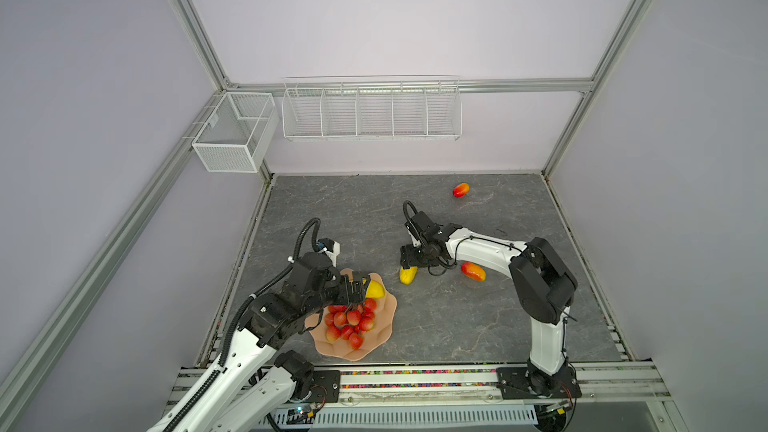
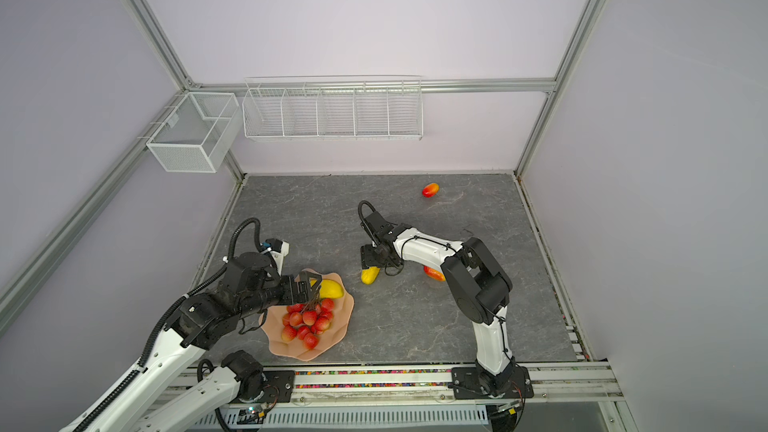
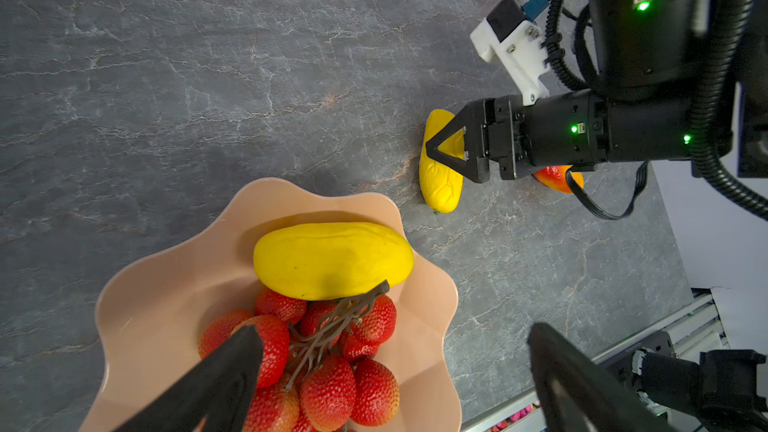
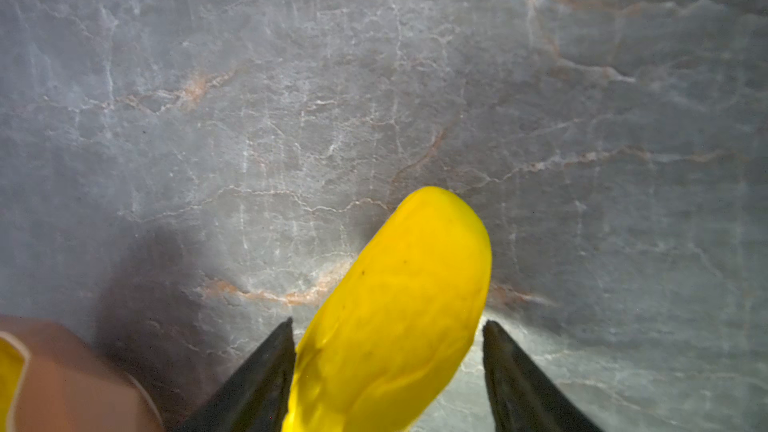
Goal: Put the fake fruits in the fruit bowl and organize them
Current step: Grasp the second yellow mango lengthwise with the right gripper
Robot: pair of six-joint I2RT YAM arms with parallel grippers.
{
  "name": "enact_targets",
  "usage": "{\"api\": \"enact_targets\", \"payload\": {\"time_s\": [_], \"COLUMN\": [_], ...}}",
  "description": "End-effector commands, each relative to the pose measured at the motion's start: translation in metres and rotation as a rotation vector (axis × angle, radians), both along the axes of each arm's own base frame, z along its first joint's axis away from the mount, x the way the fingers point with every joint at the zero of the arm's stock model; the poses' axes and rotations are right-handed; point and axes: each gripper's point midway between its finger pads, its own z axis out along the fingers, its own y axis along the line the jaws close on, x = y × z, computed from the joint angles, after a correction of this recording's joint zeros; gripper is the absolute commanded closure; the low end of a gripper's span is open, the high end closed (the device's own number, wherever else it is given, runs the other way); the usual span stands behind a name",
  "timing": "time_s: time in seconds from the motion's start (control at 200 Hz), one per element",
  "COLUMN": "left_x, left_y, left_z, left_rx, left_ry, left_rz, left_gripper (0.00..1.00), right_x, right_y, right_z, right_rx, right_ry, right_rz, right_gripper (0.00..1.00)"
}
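Now straddling the yellow fruit point(image 4: 415, 268) on the desk point(image 4: 291, 118) with the right end effector point(image 4: 387, 322), jaws half-open, not yet clamping, long axis pointing forward between them.

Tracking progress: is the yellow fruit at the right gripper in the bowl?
Out. The yellow fruit lies on the tabletop, apart from the bowl, under the right gripper.

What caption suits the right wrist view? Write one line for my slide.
Right gripper, jaws open, straddles a yellow fruit lying on the grey table.
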Motion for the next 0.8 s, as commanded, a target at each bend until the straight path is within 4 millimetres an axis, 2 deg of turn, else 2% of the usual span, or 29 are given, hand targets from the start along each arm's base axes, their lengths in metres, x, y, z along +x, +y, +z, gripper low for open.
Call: {"api": "enact_targets", "payload": {"time_s": [0.0,0.115,0.36,0.575,0.615,0.675,0.74,0.8], "left_x": [0.001,0.000,-0.009,-0.019,-0.021,-0.022,-0.023,-0.025], "left_y": [0.004,0.005,0.025,0.037,0.038,0.040,0.039,0.039], "left_z": [-0.004,0.001,0.018,0.028,0.028,0.027,0.030,0.030], "left_rx": [0.023,0.019,0.048,-0.006,-0.012,-0.017,-0.030,-0.036], "left_ry": [0.005,-0.004,-0.048,-0.058,-0.056,-0.056,-0.062,-0.064], "left_rz": [0.009,0.014,0.057,0.117,0.123,0.129,0.124,0.122], "left_gripper": [0.01,0.01,0.01,0.01,0.01,0.01,0.01,0.01], "right_x": [-0.008,-0.007,-0.012,-0.038,-0.038,-0.038,-0.041,-0.041], "right_y": [-0.001,0.001,0.017,0.048,0.046,0.036,0.029,0.016], "right_z": [-0.010,-0.002,0.054,0.098,0.098,0.087,0.074,0.061], "right_rx": [-0.009,0.011,0.117,0.171,0.142,0.067,0.005,-0.067], "right_ry": [0.032,0.010,-0.156,-0.277,-0.283,-0.252,-0.241,-0.261], "right_rz": [-0.005,0.006,0.095,0.248,0.235,0.217,0.252,0.244], "right_gripper": [0.43,0.49,0.53,0.55,0.55,0.54,0.47,0.36]}}
